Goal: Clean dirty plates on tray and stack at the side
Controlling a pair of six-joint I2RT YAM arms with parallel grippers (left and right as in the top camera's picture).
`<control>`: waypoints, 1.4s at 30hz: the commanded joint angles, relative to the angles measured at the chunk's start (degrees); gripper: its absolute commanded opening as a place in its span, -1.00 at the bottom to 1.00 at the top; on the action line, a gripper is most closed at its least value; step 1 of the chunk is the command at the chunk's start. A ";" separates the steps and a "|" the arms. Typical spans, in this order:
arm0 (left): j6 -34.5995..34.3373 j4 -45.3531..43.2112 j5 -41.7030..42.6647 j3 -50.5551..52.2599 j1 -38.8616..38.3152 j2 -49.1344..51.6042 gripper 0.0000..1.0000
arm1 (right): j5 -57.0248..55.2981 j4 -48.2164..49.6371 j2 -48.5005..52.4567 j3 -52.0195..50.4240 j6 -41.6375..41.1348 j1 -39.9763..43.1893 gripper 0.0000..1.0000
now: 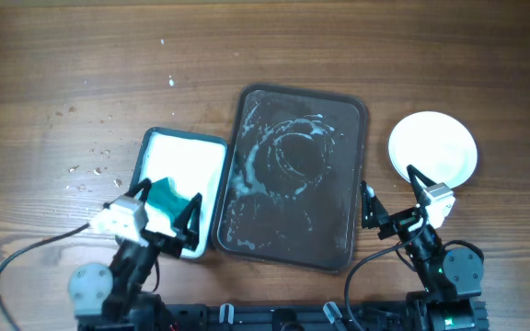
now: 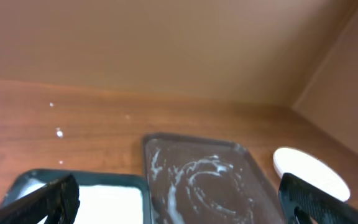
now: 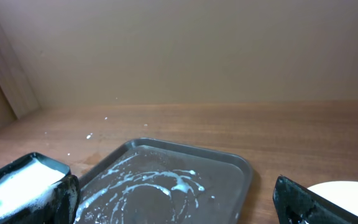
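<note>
Item 1. Left gripper [image 1: 169,195] and right gripper [image 1: 387,177]: raised at 6 o'clock, jaws spread wide, both empty.
Item 2. Large dark brown rectangular tray [image 1: 357,165]: centre of the table, streaked with whitish smears, no plate on it.
Item 3. Smaller white tray with dark teal rim [image 1: 184,136]: touching it at 9 o'clock.
Item 4. Round white plates [image 1: 432,147]: at 3 o'clock, off the tray, clean-faced; number in the stack cannot be told.
Item 5. Teal sponge [image 1: 161,204]: in the white tray.
Judgement: stacking looks finished; the next move likely calls for lowering the left gripper to the teal sponge.
</note>
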State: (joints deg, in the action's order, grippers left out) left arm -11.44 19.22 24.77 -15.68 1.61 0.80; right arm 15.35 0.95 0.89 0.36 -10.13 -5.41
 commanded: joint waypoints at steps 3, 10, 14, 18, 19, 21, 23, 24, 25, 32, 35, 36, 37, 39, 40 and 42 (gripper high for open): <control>0.66 -9.33 4.35 12.55 -1.31 -0.61 1.00 | -0.50 0.33 -0.61 -0.07 1.09 0.20 0.99; 0.13 -11.47 4.74 13.07 -2.99 -0.61 1.00 | -0.50 0.33 -0.61 -0.07 1.09 0.20 0.99; 0.13 -11.41 4.76 13.07 -2.99 -0.57 1.00 | -0.50 0.33 -0.61 -0.07 1.11 0.20 0.99; 0.13 -11.41 4.74 13.07 -2.99 -0.57 1.00 | -0.50 0.33 -0.61 -0.07 1.09 0.20 0.99; 0.13 -11.41 4.74 13.07 -2.99 -0.57 1.00 | -0.50 0.33 -0.61 -0.07 1.11 0.20 0.99; 0.13 -11.41 4.74 13.07 -2.99 -0.57 1.00 | -0.50 0.31 -0.61 -0.07 1.09 0.20 0.99; 0.13 -11.39 4.76 13.07 -2.99 -0.57 1.00 | -0.50 0.31 -0.61 -0.07 1.11 0.20 0.99; 0.13 -11.39 4.74 13.07 -2.99 -0.57 1.00 | -0.50 0.33 -0.61 -0.07 1.11 0.20 0.99; 0.13 -11.39 4.74 13.07 -2.99 -0.57 1.00 | -0.52 0.33 -0.61 -0.07 1.09 0.20 0.99; 0.13 -11.39 4.74 13.07 -2.99 -0.57 1.00 | -0.50 0.33 -0.61 -0.07 1.11 0.20 1.00; 0.13 -11.39 4.74 13.07 -2.99 -0.57 1.00 | -0.50 0.33 -0.61 -0.07 1.11 0.20 0.99; 0.13 -11.39 4.74 13.07 -2.99 -0.57 1.00 | -0.50 0.33 -0.61 -0.07 1.09 0.20 0.99; 0.13 -11.39 4.74 13.07 -2.99 -0.57 1.00 | -0.50 0.33 -0.61 -0.07 1.09 0.20 0.99; 0.13 -11.39 4.74 13.07 -2.99 -0.57 1.00 | -0.52 0.33 -0.61 -0.07 1.09 0.20 0.99; 0.13 -11.39 4.74 13.07 -2.99 -0.57 1.00 | -0.50 0.33 -0.61 -0.07 1.11 0.20 0.99; 0.13 -11.39 4.74 13.07 -2.99 -0.57 1.00 | -0.50 0.33 -0.61 -0.07 1.11 0.20 0.99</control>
State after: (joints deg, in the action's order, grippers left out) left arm -11.25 8.05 28.62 -3.09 -1.13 0.78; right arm 15.35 0.95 0.89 0.36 -10.13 -5.41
